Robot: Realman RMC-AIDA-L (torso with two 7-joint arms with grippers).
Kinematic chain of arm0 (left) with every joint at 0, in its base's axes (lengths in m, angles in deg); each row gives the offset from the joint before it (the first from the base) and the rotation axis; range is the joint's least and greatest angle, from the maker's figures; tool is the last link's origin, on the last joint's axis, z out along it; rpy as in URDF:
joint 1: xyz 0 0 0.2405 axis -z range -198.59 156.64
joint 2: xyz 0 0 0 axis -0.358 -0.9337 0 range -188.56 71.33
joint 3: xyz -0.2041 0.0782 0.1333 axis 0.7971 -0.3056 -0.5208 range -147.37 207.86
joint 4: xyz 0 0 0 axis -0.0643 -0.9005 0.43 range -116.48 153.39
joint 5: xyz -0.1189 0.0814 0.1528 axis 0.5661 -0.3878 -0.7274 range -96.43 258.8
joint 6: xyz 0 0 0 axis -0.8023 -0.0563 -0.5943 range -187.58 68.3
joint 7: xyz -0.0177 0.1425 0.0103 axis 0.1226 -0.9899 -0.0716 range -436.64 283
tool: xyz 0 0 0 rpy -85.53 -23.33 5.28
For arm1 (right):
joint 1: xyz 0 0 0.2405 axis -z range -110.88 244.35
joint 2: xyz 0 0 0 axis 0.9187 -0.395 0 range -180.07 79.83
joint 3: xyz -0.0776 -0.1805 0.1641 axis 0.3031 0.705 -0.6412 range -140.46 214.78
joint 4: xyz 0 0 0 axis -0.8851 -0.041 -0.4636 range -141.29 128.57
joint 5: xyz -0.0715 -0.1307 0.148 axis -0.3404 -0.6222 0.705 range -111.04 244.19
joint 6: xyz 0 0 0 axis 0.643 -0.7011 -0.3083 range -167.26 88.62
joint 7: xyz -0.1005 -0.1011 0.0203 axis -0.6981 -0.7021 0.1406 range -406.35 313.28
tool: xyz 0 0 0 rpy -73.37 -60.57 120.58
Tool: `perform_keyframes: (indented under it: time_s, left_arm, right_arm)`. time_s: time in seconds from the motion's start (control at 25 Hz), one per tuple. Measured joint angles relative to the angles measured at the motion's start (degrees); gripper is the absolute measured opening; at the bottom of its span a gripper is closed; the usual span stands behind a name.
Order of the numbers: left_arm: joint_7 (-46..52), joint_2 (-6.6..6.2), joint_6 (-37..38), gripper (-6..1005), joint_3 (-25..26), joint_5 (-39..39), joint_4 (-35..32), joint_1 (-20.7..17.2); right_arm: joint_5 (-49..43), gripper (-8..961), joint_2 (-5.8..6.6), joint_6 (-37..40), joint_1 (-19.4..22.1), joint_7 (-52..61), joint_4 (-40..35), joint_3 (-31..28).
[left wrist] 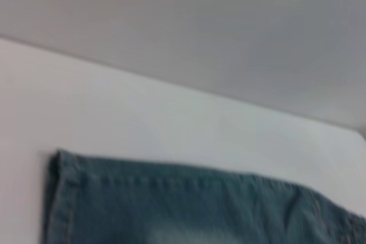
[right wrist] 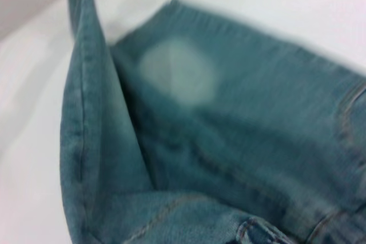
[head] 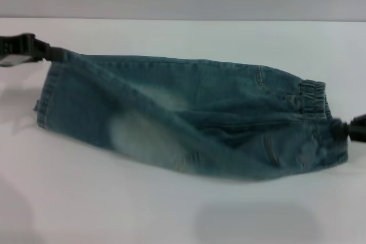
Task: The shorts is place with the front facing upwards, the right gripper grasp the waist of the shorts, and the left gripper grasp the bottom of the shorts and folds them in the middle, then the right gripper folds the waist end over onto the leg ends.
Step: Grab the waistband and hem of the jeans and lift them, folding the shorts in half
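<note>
The blue-green denim shorts [head: 189,118] hang stretched sideways over the white table, doubled lengthwise, with a pale faded patch [head: 134,135] facing me. My left gripper [head: 52,54] is shut on the upper corner of the bottom of the shorts [head: 46,98] at the far left. At the far right, my right gripper [head: 345,130] is shut on the waist of the shorts [head: 313,95], just below the ruffled band. In the left wrist view a stitched hem corner [left wrist: 60,190] lies on the table. The right wrist view looks along the raised fold [right wrist: 86,118] toward the far gripper.
The white table [head: 171,210] spreads in front of and behind the shorts, with its back edge [head: 183,19] against a grey wall. Nothing else stands on it.
</note>
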Motion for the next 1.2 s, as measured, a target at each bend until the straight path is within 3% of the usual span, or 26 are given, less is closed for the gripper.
perform_keyframes:
  time_s: [0.12,0.4,0.56,0.84,1.2]
  left_arm:
    - [-0.11,0.01,-1.98,47,1.68,0.27,-0.21,0.02]
    - [-0.82,0.48,-9.02,59,1.86,3.66,-0.74,-0.49]
    - [-1.97,1.41,-13.09,66,1.05,3.97,-0.62,-0.45]
    - [-2.18,2.83,-20.49,79,-4.87,3.79,-0.40,-0.50]
    - [-2.64,4.58,-26.16,95,-9.60,3.71,-0.26,-0.51]
  right_arm:
    - [4.76,-1,0.33,-3.31,1.54,-1.59,2.87,-2.23]
    - [19.42,1,-0.28,-11.73,5.91,-7.72,9.31,-4.03]
    - [27.22,3,-1.71,-14.81,6.96,-11.87,12.08,-4.34]
    - [28.26,7,-4.79,-21.62,5.26,-13.90,13.59,-3.92]
    - [28.43,12,-5.10,-28.23,3.00,-14.20,16.26,-3.73]
